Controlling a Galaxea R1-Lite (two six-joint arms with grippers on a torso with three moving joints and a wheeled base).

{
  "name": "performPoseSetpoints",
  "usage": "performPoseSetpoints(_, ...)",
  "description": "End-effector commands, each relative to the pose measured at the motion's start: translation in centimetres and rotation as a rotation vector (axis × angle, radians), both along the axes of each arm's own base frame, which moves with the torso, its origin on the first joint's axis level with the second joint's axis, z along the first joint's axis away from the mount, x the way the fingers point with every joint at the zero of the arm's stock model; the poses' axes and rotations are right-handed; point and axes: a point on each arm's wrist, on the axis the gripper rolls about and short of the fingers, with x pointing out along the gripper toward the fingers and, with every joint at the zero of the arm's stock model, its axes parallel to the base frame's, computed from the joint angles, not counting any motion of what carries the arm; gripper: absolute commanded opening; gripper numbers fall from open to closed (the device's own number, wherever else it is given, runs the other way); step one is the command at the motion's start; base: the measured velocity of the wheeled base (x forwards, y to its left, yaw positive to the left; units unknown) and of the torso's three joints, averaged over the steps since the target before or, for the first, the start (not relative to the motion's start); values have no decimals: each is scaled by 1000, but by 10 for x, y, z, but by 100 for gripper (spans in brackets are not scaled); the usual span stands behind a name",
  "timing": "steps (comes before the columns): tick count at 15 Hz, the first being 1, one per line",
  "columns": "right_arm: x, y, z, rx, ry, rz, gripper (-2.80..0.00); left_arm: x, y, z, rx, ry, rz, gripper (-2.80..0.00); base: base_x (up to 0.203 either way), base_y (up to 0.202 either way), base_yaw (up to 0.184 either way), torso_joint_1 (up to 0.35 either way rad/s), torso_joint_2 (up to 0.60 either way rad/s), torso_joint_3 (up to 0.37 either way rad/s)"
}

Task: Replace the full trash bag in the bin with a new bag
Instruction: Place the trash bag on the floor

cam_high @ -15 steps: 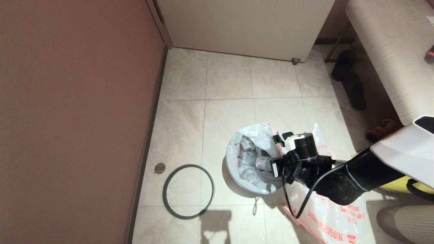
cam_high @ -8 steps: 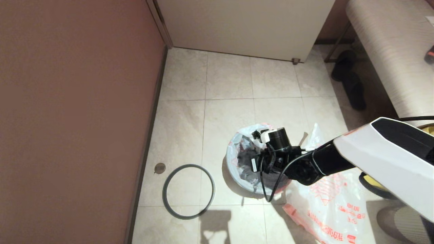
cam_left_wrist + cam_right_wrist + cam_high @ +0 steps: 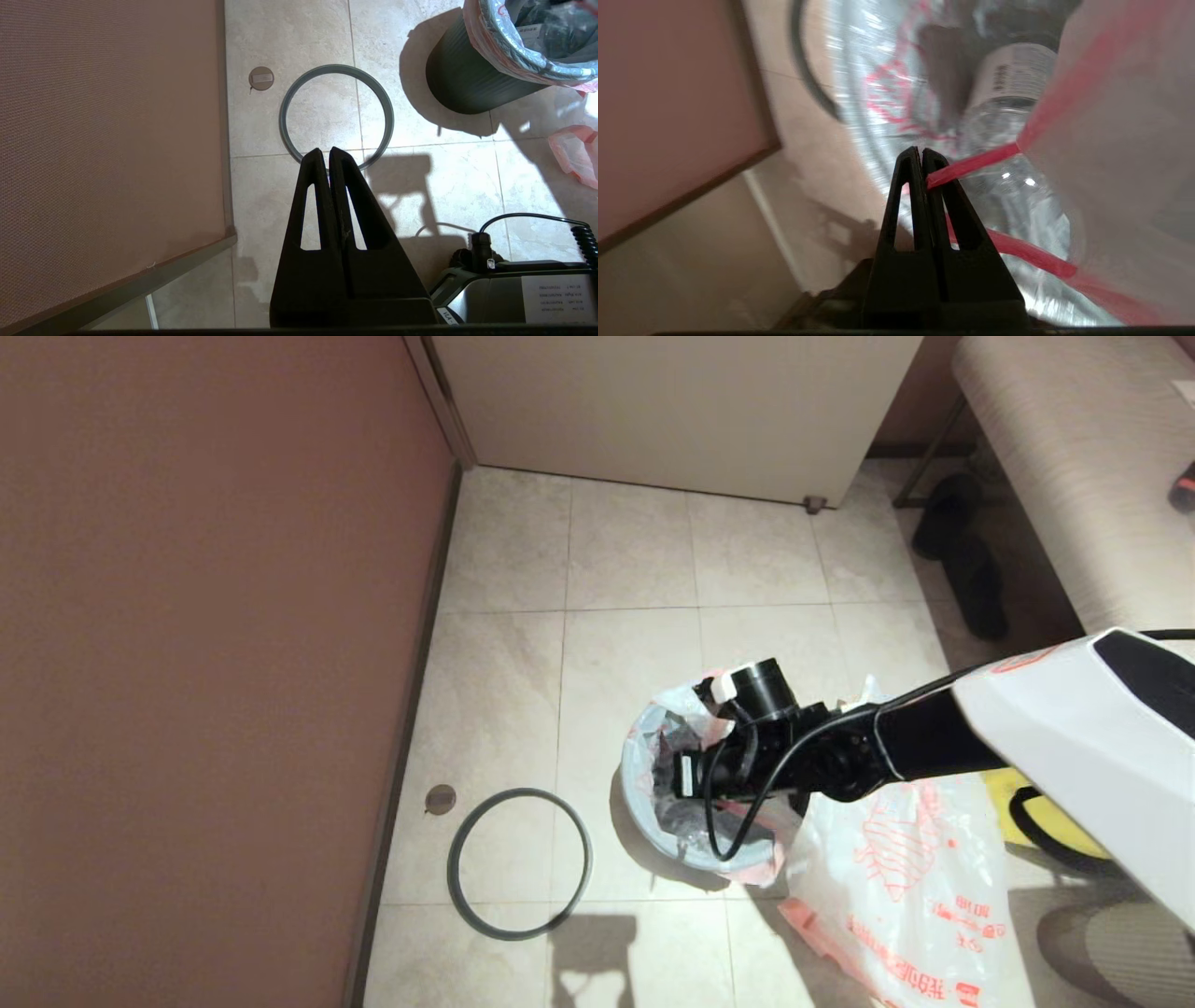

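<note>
The full trash bag (image 3: 651,800) lines the black bin (image 3: 467,84), and its film folds over the bin's mouth. My right arm (image 3: 840,761) reaches over the bin from the right. The right gripper (image 3: 922,151) is shut on the bag's red-orange drawstring hem (image 3: 971,165), just above a clear bottle (image 3: 1008,116) inside. The grey rim ring (image 3: 518,863) lies flat on the tiles left of the bin. The new bag (image 3: 901,887), printed in red-orange, lies on the floor to the bin's right. Above the ring (image 3: 387,116) hangs my left gripper (image 3: 325,151), shut and empty.
A reddish wall (image 3: 215,663) runs along the left, a white cabinet (image 3: 672,401) stands at the back, and a bench (image 3: 1083,485) with shoes (image 3: 971,579) under it is at the far right. A yellow fabric bag (image 3: 1055,821) sits behind the right arm. Robot base parts (image 3: 514,294) are near the left gripper.
My right arm has swung left and farther out over the bin, and its wrist now sits above the bag's mouth. The new bag has not moved. The ring has not moved.
</note>
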Motion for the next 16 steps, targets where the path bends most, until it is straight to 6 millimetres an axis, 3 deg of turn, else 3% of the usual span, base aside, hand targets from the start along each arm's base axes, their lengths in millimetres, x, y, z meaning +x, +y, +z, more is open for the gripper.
performPoseSetpoints(1,-18,-11,57,84,-65,18,-280,0,0,0,2,3,0,-280,0,0,0,0,0,0)
performPoseSetpoints(5,-48,-29,101,162,0,46,-280,0,0,0,2,3,0,-280,0,0,0,0,0,0)
performPoseSetpoints(12,-71,-35,124,193,50,57,-280,0,0,0,2,3,0,-280,0,0,0,0,0,0)
performPoseSetpoints(16,-100,-54,168,248,-46,68,-280,0,0,0,2,3,0,-280,0,0,0,0,0,0)
